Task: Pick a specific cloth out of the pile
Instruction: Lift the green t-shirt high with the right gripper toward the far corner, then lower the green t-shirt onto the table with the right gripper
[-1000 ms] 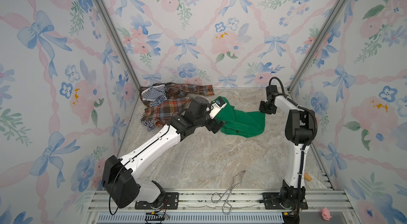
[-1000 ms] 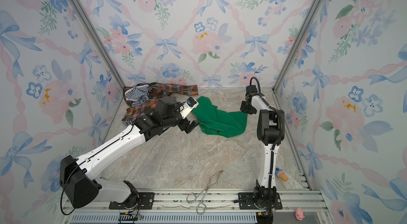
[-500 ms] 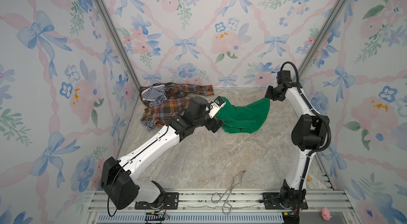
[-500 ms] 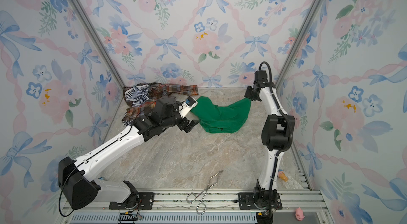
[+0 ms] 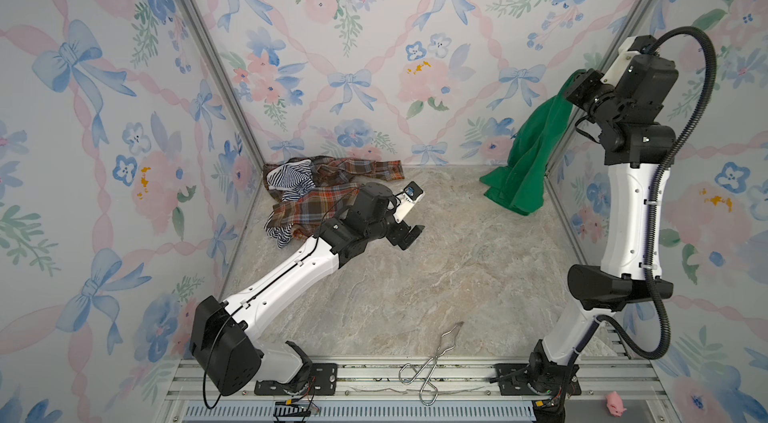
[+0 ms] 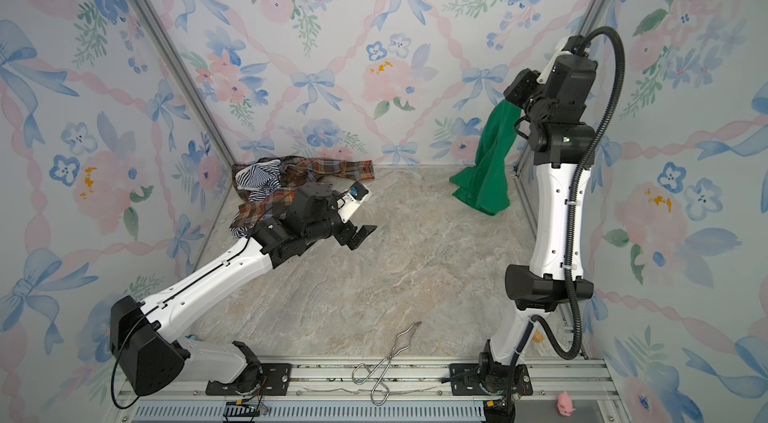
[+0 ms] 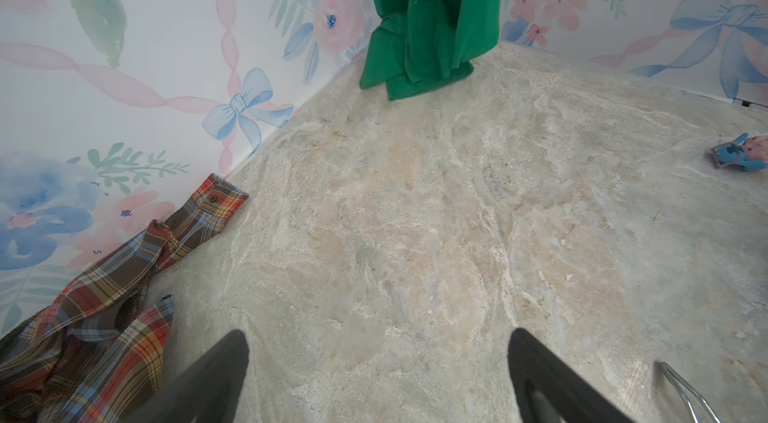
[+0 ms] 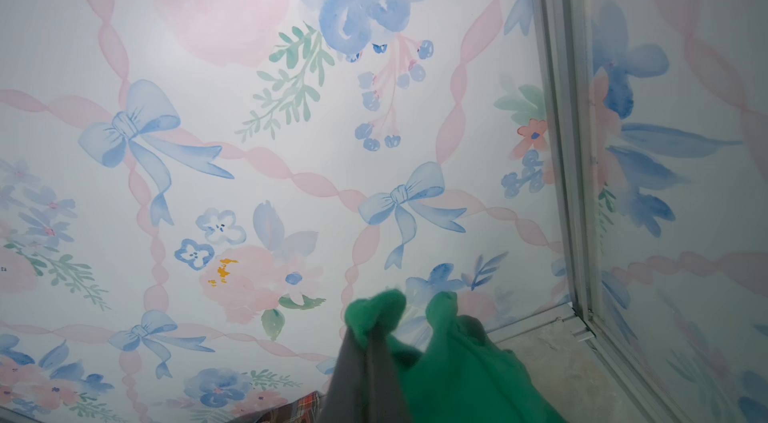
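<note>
Green cloth (image 5: 523,167) hangs straight down at two o'clock, its top pinched in the right gripper (image 5: 575,84), well apart from the pile (image 5: 316,192) at ten o'clock; left gripper (image 5: 409,236) gapes empty beside that pile

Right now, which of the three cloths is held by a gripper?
The plain green cloth, hanging from the right gripper; the plaid cloth and striped cloth lie heaped, ungripped.

text: none legible | labels: none | brands: none | numbers: none | signs: none
</note>
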`<state>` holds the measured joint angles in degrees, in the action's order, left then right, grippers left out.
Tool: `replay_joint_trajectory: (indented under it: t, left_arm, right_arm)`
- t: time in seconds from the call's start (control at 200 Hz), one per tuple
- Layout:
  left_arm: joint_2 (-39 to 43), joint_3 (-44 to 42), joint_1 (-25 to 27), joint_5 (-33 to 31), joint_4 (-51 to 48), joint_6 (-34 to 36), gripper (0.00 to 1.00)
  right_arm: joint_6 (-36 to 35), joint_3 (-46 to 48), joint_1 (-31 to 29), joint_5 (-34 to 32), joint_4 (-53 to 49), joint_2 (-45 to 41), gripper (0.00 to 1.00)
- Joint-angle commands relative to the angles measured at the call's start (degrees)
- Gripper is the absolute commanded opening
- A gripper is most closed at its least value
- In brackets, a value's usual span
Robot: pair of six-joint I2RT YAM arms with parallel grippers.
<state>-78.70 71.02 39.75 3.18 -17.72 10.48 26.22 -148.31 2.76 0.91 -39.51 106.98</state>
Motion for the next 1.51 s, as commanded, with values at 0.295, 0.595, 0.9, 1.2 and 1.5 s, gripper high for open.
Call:
replay_joint_trajectory:
  t: [0.295, 0.595, 0.9, 1.2, 1.5]
  left_arm:
    - [-0.2, -0.8, -0.5, -0.8, 0.8, 0.5, 0.98]
    - [-0.3, -0.9, -0.5, -0.6, 0.8, 0.5, 0.98]
    - [-0.5, -0.9, -0.5, 1.8, 0.8, 0.4, 0.98]
    - [-1.1, -0.9, -0.1, 3.2, 0.9, 0.2, 0.98]
    - [-1.6, -0.9, 0.0, 2.8, 0.9, 0.2, 0.98]
  right_arm:
    - [0.6, 3.2, -8.9, 1.8, 7.4, 3.1, 0.00]
    - [-0.7, 20.0, -5.1, 0.5, 10.9, -5.0, 0.00]
    - [-2.9, 49.2, 3.9, 0.8, 15.0, -18.9, 0.00]
    - [-13.5, 54.9, 1.5, -10.6, 6.5, -18.3, 0.00]
    - [-14.5, 53.7, -7.6, -11.8, 6.4, -3.6, 0.00]
